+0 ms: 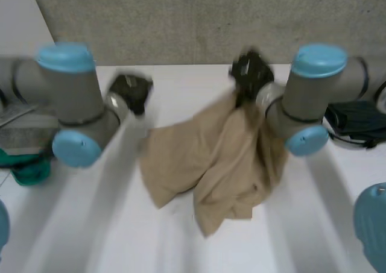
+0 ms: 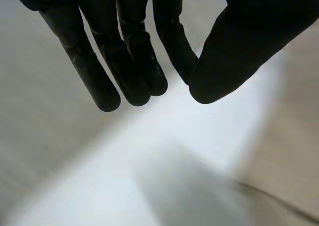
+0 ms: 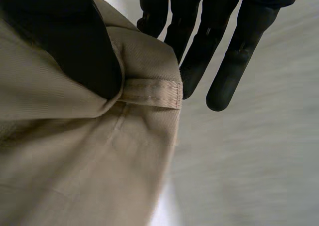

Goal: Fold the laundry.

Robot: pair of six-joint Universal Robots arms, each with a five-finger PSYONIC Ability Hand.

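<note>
One white tabletop (image 1: pixel 181 89) runs back to a grey speckled wall (image 1: pixel 181 20). A beige garment (image 1: pixel 211 158) sits right in the middle of it, crumpled, with its lower folds resting on the surface and its top lifted. Up there is the right hand (image 1: pixel 249 74), raised near the far edge, and the wrist view settles it. The thumb (image 3: pixel 75 41) presses the fabric against the fingers (image 3: pixel 199 56) just beside a stitched belt loop (image 3: pixel 152 92). That's a firm pinch on the garment's edge, with the rest hanging down from the grip.

Over on the other side, the left hand (image 1: pixel 129 92) hovers above bare tabletop, apart from the garment. Its fingers are straight and pointing nearly level, the thumb set off from them, nothing held.

Now the margins: a green bundle (image 1: pixel 24 167) lies at the left edge by the left arm, and a dark heap (image 1: pixel 359 119) lies at the right edge behind the right arm. There's plenty of bare white surface in front of the garment and between it and the left hand.
</note>
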